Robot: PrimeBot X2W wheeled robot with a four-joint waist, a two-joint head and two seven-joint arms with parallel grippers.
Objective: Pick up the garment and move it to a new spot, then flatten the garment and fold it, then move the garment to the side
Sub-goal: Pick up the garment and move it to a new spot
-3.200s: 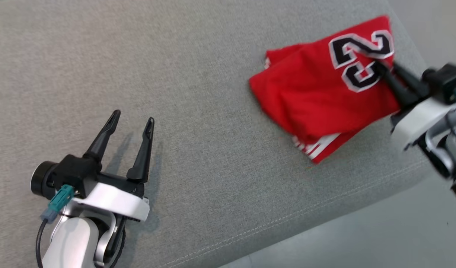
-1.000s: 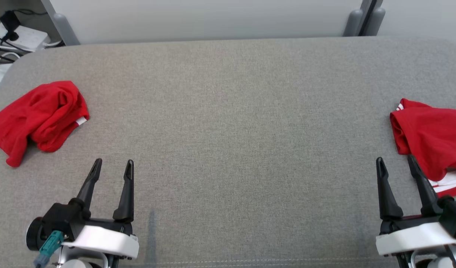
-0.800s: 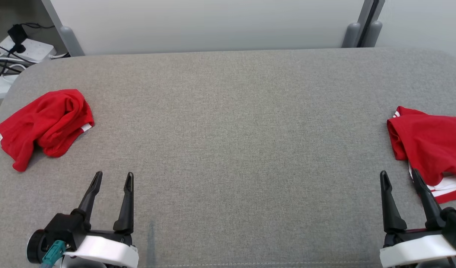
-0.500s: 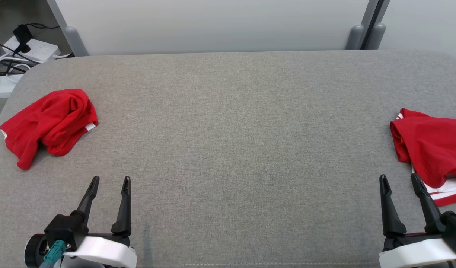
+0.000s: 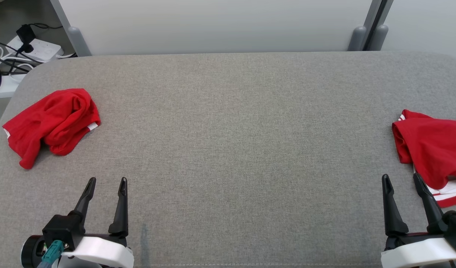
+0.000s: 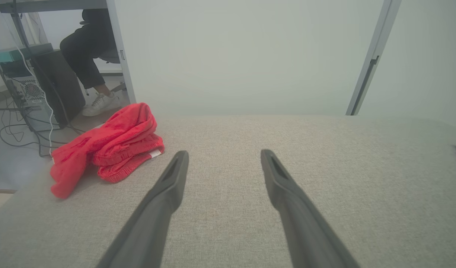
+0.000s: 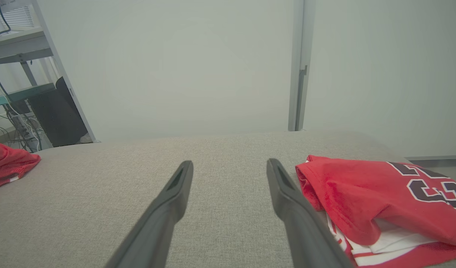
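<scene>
Left gripper (image 5: 106,182) and right gripper (image 5: 401,179) both wide, empty, low in frame. Crumpled red garment (image 5: 53,124) waits mid-left; folded jersey (image 5: 432,152) hugs the right edge, so a careless right-arm sweep could unfold it.

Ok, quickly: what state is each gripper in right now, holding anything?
Left gripper: jaws open, holding nothing.
Right gripper: jaws open, holding nothing; folded red jersey lies beside it.

The right hand (image 5: 401,177) has drawn back off the jersey (image 5: 432,149).
</scene>
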